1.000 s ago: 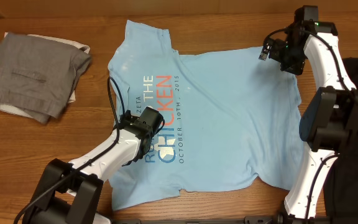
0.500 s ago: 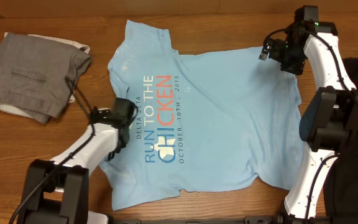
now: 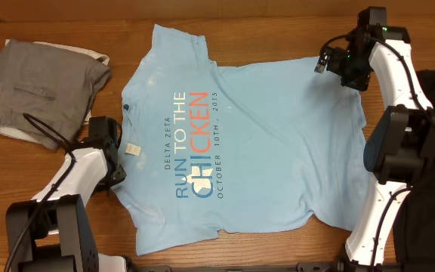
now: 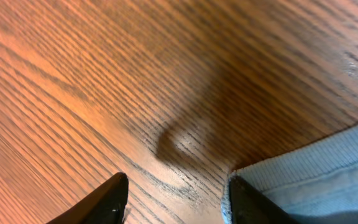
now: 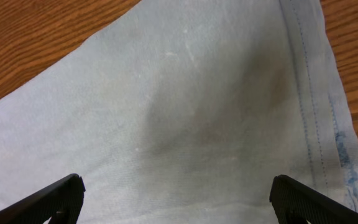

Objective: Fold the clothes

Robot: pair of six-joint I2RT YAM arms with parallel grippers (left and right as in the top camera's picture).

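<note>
The left gripper (image 4: 176, 200) is seen part-open and empty. Bare table (image 4: 104, 74) shows between its fingertips, and a ribbed neck edge (image 4: 316, 158) lies just beside one fingertip without being pinched. The T-shirt (image 3: 270, 143) is spread flat on the table with its print up. Its long axis is laid left to right: collar at the left, hem at the right, one sleeve far and one near. From this claw the cloth is thus met immediately to the right, and the collar end is judged to be the left arm's to take. The right gripper (image 5: 179, 205) is held wide open and empty over the far right hem corner, so that end is the nearer one for it. A folded grey garment (image 3: 40, 91) is seen at the far left, apart from the shirt.
</note>
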